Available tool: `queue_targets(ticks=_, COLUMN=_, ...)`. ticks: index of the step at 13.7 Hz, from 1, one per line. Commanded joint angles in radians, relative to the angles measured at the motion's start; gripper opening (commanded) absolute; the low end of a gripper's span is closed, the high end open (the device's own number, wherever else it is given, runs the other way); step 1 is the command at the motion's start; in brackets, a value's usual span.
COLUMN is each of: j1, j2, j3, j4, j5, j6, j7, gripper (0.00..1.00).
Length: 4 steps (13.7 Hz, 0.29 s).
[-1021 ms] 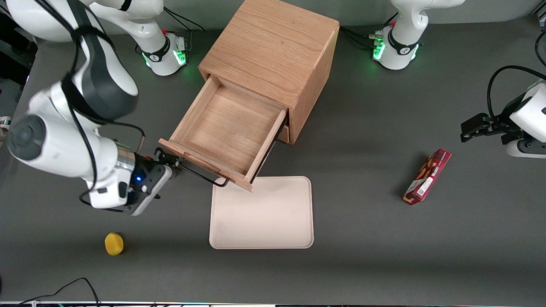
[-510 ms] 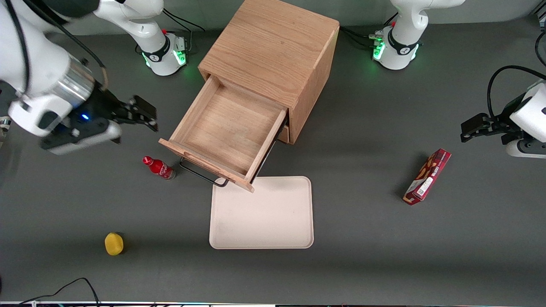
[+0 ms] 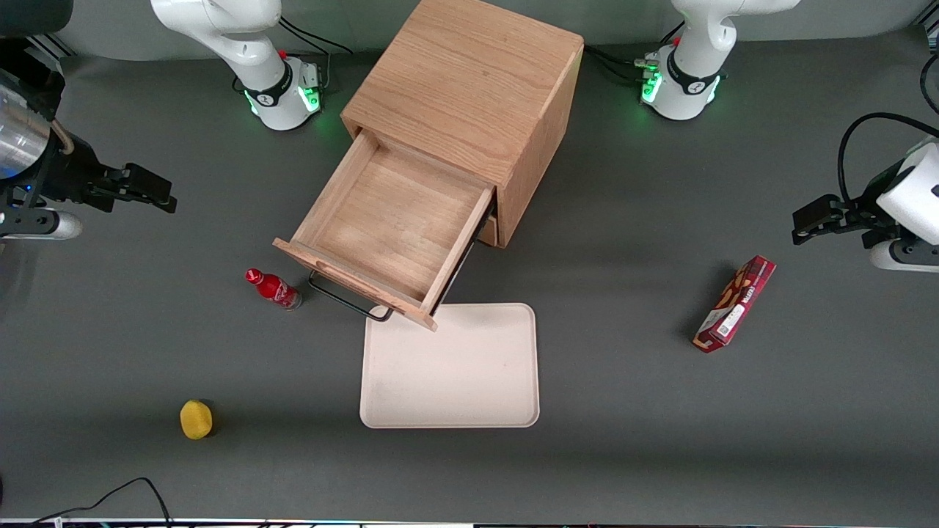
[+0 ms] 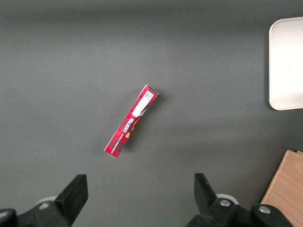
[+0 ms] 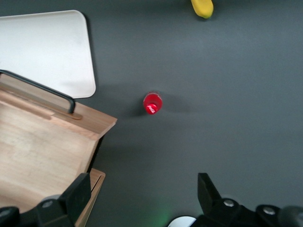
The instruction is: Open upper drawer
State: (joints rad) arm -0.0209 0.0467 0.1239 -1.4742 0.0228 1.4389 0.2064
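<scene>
Grey worktop point(image 3: 623, 293): drawer point(image 3: 389, 227) fully out of cabinet point(image 3: 469, 81); end effector point(image 3: 150, 192), open and empty, should park well clear of it.

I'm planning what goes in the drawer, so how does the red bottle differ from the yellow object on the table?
The red bottle is slim and stands beside the upper drawer's handle; the yellow object is rounder, squat, and nearer the front camera. Both sit on the table, untouched; the gripper hangs open toward the working arm's end.

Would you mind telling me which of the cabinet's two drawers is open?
The upper drawer, pulled far out with nothing visible inside; the lower drawer sits shut beneath it. The gripper hangs apart, jaws open, toward the working arm's end.
</scene>
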Motion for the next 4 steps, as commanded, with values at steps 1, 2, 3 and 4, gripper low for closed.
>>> queue_targets(ticks=1, j1=0.007, j2=-0.110, j3=-0.032, j4=-0.160, j5=0.023, j6=0.071, j7=0.013, gripper=1.00)
queue_targets(ticks=2, j1=0.007, j2=-0.094, j3=-0.033, j4=-0.141, j5=0.019, j6=0.077, j7=0.013, gripper=1.00)
queue_targets(ticks=3, j1=0.007, j2=-0.074, j3=-0.036, j4=-0.111, j5=0.020, j6=0.074, j7=0.013, gripper=1.00)
queue_targets(ticks=4, j1=0.007, j2=-0.070, j3=-0.038, j4=-0.095, j5=0.022, j6=0.072, j7=0.011, gripper=1.00)
